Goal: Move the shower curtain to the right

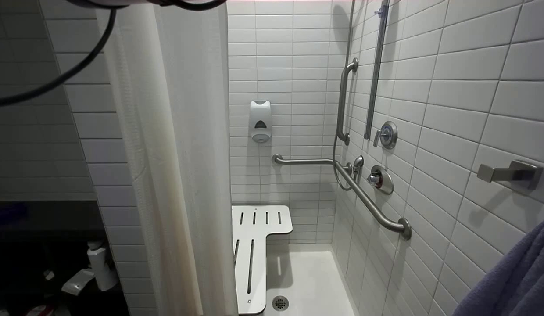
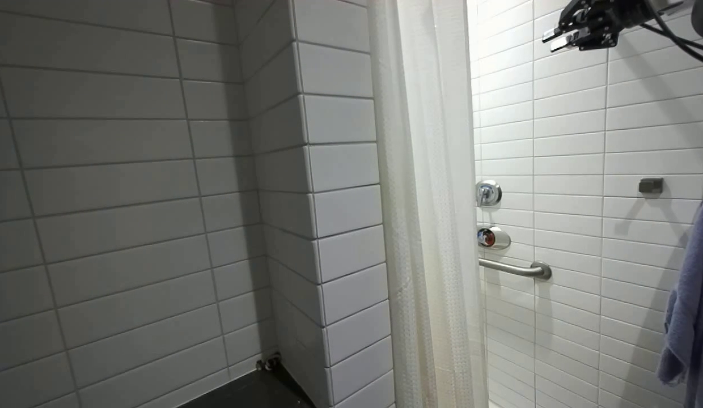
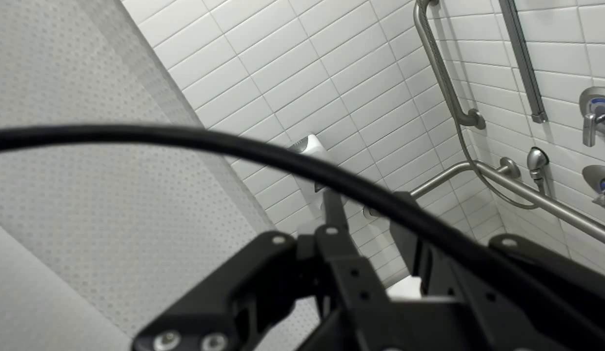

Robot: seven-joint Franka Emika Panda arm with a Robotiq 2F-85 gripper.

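Note:
The off-white shower curtain [image 1: 193, 153] hangs in soft vertical folds on the left of the shower opening. It falls beside the tiled corner in both exterior views [image 2: 431, 215]. My gripper [image 2: 554, 40] is high up, to the right of the curtain's free edge in that exterior view. Between its fingers [image 3: 334, 209] in the wrist view, only tiled wall and a patch of white show, so the gripper [image 3: 368, 207] is partly open on nothing. Dotted curtain fabric [image 3: 112, 209] fills the left of the wrist view, and its edge runs diagonally just left of the jaws.
A black cable [image 3: 244, 146] loops across the wrist view in front of the fingers. Inside the shower are a white slatted seat [image 1: 250, 263], a soap dispenser [image 1: 260, 122] and grab bars [image 1: 373, 204]. A wall hook [image 1: 509, 172] and purple towel [image 2: 689, 306] are on the right.

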